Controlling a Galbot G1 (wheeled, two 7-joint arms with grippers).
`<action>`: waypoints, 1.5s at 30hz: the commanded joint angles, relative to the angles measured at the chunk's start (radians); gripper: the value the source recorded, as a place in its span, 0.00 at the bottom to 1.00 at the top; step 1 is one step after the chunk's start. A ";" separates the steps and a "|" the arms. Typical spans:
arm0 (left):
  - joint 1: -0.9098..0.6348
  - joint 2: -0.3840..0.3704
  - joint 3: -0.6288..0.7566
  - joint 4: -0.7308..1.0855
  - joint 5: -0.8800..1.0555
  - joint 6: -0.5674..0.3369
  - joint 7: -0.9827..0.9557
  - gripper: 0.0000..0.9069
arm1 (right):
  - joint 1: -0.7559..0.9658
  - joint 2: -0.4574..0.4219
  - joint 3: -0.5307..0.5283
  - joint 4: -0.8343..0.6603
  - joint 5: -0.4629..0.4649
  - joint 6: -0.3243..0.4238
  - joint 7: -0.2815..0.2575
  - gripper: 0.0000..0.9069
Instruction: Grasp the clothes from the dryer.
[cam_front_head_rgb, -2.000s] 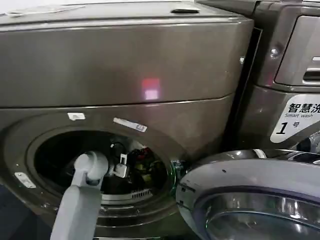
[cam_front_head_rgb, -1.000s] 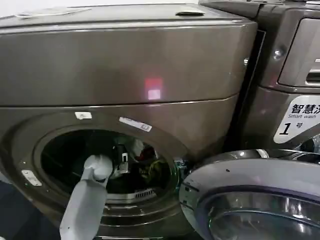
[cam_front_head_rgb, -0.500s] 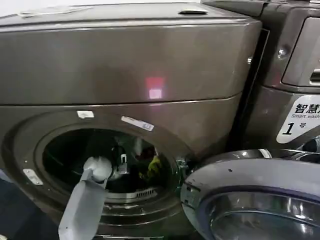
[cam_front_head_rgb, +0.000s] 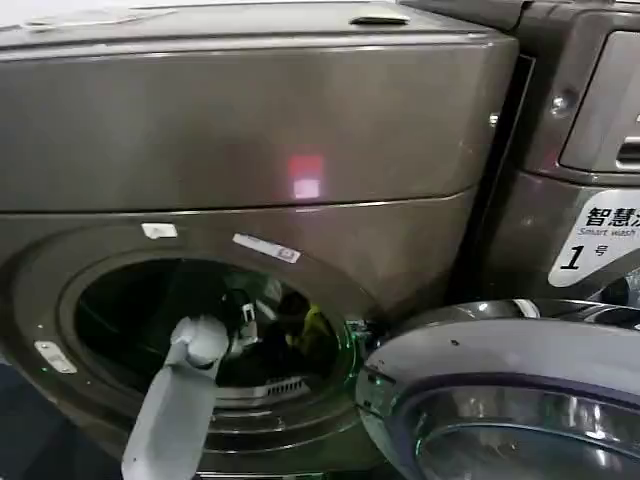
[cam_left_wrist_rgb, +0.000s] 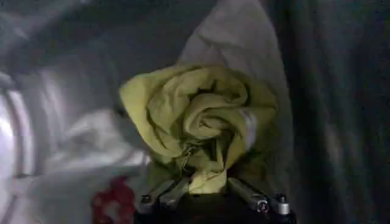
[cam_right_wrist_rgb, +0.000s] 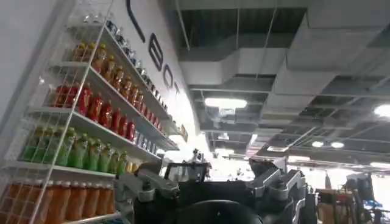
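Observation:
The dryer (cam_front_head_rgb: 250, 130) is a bronze-grey front-loader, and its round porthole (cam_front_head_rgb: 75, 300) stands open. My left arm reaches through it into the dark drum. The clothes (cam_left_wrist_rgb: 201, 115) are a bunched yellow-green piece on white fabric, with a red piece (cam_left_wrist_rgb: 113, 198) beside them. In the head view they show as a yellow-green patch (cam_front_head_rgb: 315, 325) deep in the drum. My left gripper (cam_left_wrist_rgb: 204, 182) (cam_front_head_rgb: 250, 315) is shut on the lower fold of the yellow-green fabric. My right gripper (cam_right_wrist_rgb: 213, 176) is open, held away from the machine and pointing up toward the ceiling.
The dryer's grey-rimmed glass door (cam_front_head_rgb: 500, 350) hangs open at the lower right, close beside the porthole. A second machine with a white "1" label (cam_front_head_rgb: 590, 240) stands on the right. Shelves of drink bottles (cam_right_wrist_rgb: 91, 134) line a wall in the right wrist view.
The yellow-green piece sits a little higher and further right in the drum than before, and the red piece no longer shows in the head view. My left arm has stayed inside the porthole.

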 joint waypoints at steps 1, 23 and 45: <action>-0.006 -0.025 -0.010 -0.085 -0.210 0.174 -0.575 0.00 | 0.002 -0.003 -0.013 0.037 0.034 -0.022 0.013 1.00; 0.123 -0.149 -0.041 -0.354 -0.617 0.459 -1.284 0.00 | -0.002 0.007 -0.007 0.050 0.041 0.032 -0.007 1.00; 0.144 -0.150 -0.034 -0.354 -0.635 0.454 -1.321 0.00 | -0.003 0.006 -0.005 0.056 0.071 0.026 0.005 1.00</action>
